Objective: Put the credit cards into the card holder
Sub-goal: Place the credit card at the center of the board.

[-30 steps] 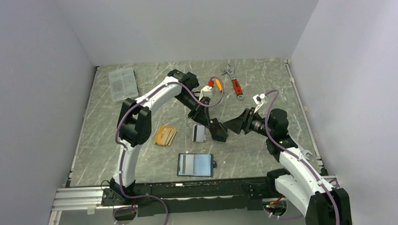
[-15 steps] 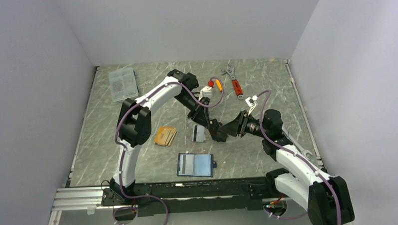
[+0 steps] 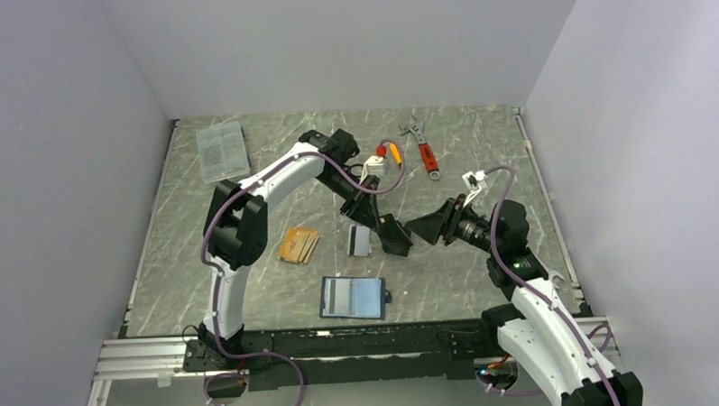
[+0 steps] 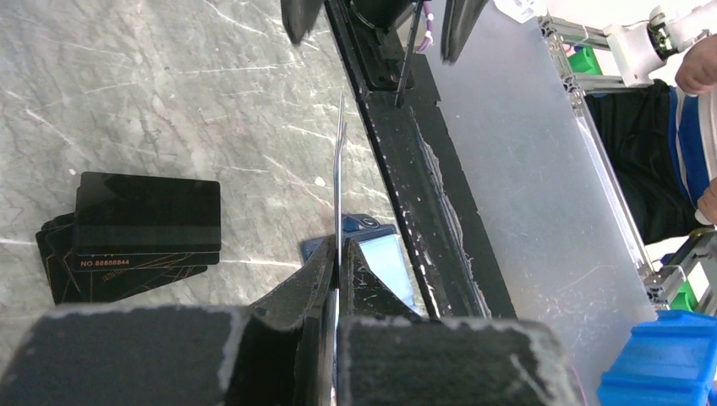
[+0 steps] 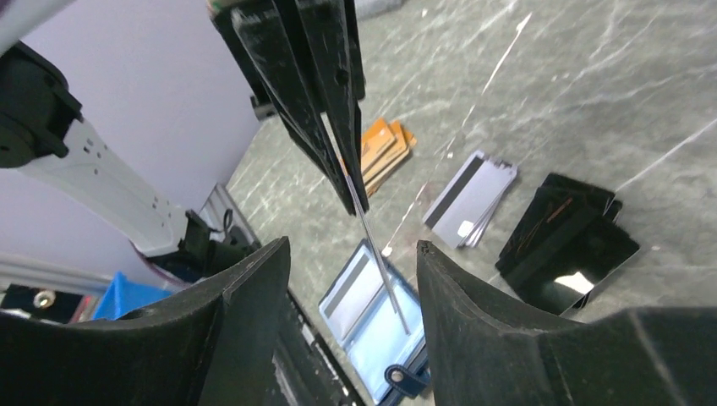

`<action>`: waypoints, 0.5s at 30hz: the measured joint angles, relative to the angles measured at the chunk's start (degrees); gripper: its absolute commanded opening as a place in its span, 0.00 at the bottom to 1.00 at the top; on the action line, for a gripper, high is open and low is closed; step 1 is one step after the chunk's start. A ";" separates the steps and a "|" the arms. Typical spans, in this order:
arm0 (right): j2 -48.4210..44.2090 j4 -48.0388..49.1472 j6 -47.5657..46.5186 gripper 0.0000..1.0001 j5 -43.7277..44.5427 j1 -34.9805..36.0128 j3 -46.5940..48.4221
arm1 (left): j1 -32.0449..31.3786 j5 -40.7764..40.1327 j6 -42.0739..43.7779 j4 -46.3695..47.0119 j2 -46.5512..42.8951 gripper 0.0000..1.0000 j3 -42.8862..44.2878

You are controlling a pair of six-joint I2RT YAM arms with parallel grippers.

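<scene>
My left gripper (image 3: pixel 388 231) (image 4: pixel 336 254) is shut on one of the credit cards (image 4: pixel 339 161) (image 5: pixel 378 262), which shows edge-on and sticks out past its fingers (image 5: pixel 325 101). My right gripper (image 3: pixel 417 225) (image 5: pixel 350 245) faces it, open, with the card's free end still short of its fingers and touching neither. The card holder (image 3: pixel 351 296) (image 5: pixel 372 330) (image 4: pixel 385 258) lies open on the table below, blue with a pale inside. On the table lie orange cards (image 3: pixel 299 246) (image 5: pixel 385 148), white-grey striped cards (image 3: pixel 359 240) (image 5: pixel 470 199) and black cards (image 4: pixel 144 228) (image 5: pixel 566 241).
A clear plastic box (image 3: pixel 222 151) sits at the back left. A red-handled wrench (image 3: pixel 423 148) and a small white, red and orange object (image 3: pixel 381 157) lie at the back middle. The black front rail (image 4: pixel 423 194) runs just past the card holder.
The right gripper moved in toward the held card, then drew back slightly to the right; its jaws narrowed and widened again. The left gripper has hardly moved, still holding the card.
</scene>
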 measured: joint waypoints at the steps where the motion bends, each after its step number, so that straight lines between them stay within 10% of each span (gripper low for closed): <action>1: 0.83 -0.11 -0.04 0.59 -0.96 0.00 0.00 | 0.00 -0.22 -0.87 0.92 -0.35 0.00 -0.24; 15: 1.64 -2.75 -0.33 0.58 -5.25 0.33 -0.68 | 0.02 -2.99 -9.73 9.16 -0.79 0.00 0.26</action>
